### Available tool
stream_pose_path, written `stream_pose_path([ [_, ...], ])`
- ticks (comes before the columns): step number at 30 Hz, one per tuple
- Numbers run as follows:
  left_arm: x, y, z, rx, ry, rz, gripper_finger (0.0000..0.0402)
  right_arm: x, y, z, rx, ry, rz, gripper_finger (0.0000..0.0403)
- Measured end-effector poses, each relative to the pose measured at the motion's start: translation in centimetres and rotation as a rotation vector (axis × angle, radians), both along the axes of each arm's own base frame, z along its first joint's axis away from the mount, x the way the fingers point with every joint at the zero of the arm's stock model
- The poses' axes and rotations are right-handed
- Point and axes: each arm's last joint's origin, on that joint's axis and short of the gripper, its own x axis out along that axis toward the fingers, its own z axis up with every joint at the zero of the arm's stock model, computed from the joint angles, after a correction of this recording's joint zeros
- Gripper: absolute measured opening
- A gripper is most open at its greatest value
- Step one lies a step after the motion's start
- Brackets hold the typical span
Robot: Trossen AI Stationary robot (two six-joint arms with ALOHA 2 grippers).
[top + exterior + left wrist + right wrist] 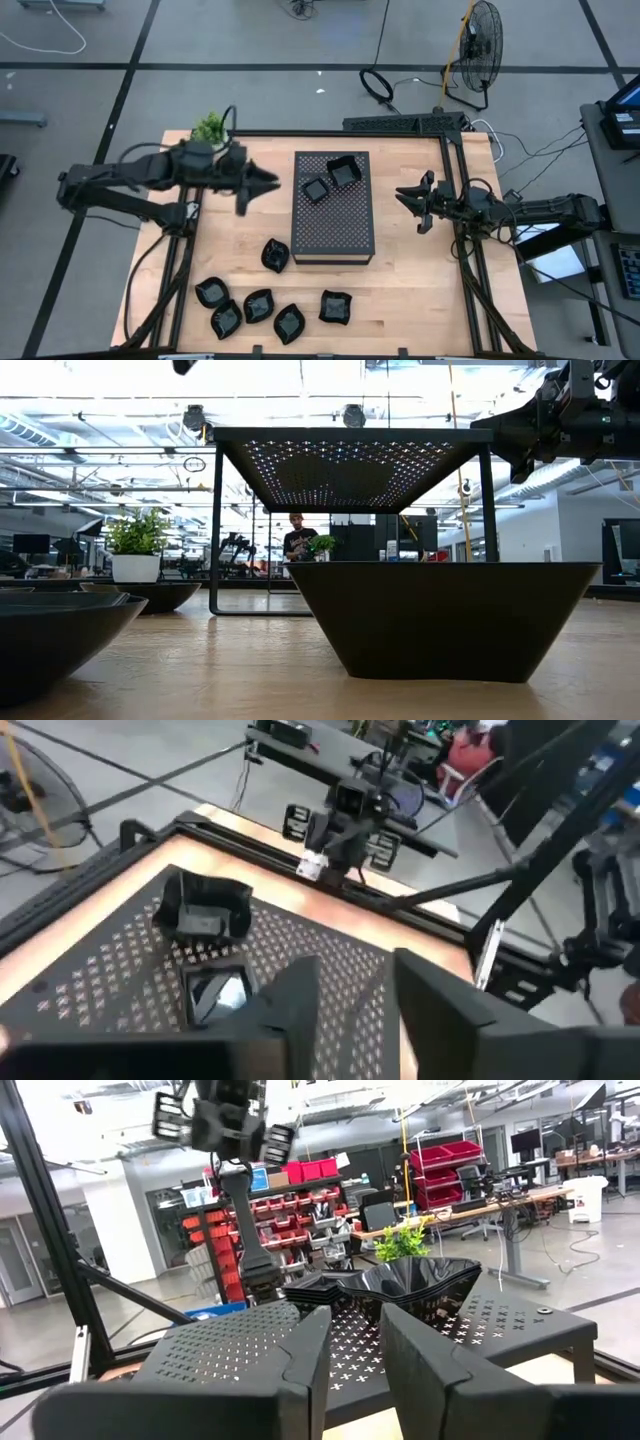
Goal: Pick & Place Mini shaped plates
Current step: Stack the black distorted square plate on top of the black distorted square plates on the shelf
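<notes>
Two plates (333, 178) sit on the box (333, 225) and six (271, 300) wait on the desk (420, 280), so most remains; the left pincer (268, 183), parted and empty, hovers beside the box, the right pincer (408, 195) idle, slightly parted, empty.

Low view crops nearest plate (50, 640) (left edge).

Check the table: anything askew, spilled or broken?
Nothing broken or spilled. Two small black plates sit on the perforated box at its far end, each at its own angle. Six more lie scattered on the table near the front edge, none stacked. Left gripper and right gripper hold nothing.
</notes>
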Motion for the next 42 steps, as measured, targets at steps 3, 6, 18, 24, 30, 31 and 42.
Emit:
stream_pose_path([
  [3,-1.4,-1.3,-0.4,0.039,0.075,0.078,0.0177,0.0,0.0,0.0,-0.011,0.003,-0.003,0.0078],
  [6,-2.8,-2.3,-1.3,0.082,0.170,0.216,0.0204,0.0,0.0,0.0,-0.012,0.001,-0.003,0.0078],
  [18,-5.0,-6.0,-8.6,0.184,0.239,0.362,0.0199,0.0,0.0,0.1,-0.013,-0.007,0.003,0.0078],
  [24,-7.5,-6.7,-12.7,0.128,0.187,0.322,0.0211,0.0,1.1,0.7,-0.010,-0.071,0.254,0.0089],
  [30,-8.7,-7.2,-15.2,0.072,0.034,0.160,0.0220,1.1,5.0,3.1,-0.028,-0.050,0.542,0.0149],
  [31,-8.9,-7.2,-15.6,0.078,0.015,0.144,0.0219,1.5,6.2,3.9,-0.054,-0.044,0.574,0.0160],
  [42,-9.2,-6.9,-16.2,0.108,-0.051,0.175,0.0187,10.6,22.2,10.9,-0.292,0.557,0.425,0.0215],
])
